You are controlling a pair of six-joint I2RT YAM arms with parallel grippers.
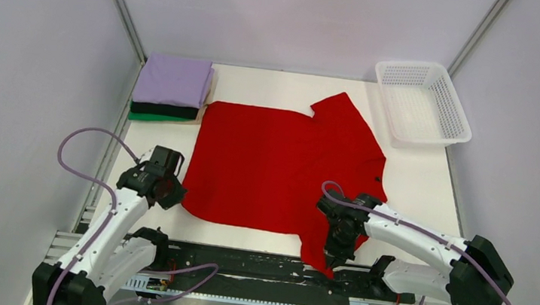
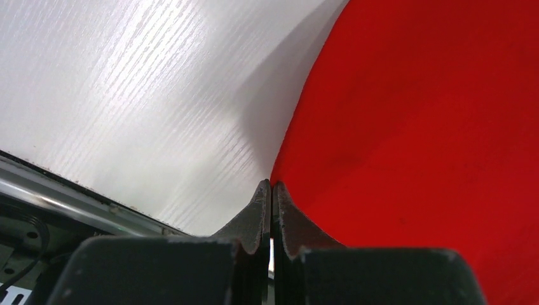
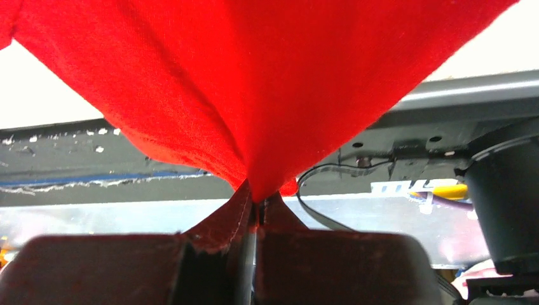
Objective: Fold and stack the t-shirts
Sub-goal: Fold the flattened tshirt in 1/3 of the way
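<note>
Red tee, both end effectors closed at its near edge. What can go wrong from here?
1. Left end effector seems to pinch only the very edge of the red t-shirt; it may slip out mid-fold.
2. Right end effector holds a bunched corner at its fingertips over the black rail; cloth could snag there or fold unevenly.

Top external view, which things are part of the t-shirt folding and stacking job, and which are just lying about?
Part of the job: red t-shirt, lavender t-shirt, black t-shirt, green t-shirt.
Lying about: white mesh basket.
</note>
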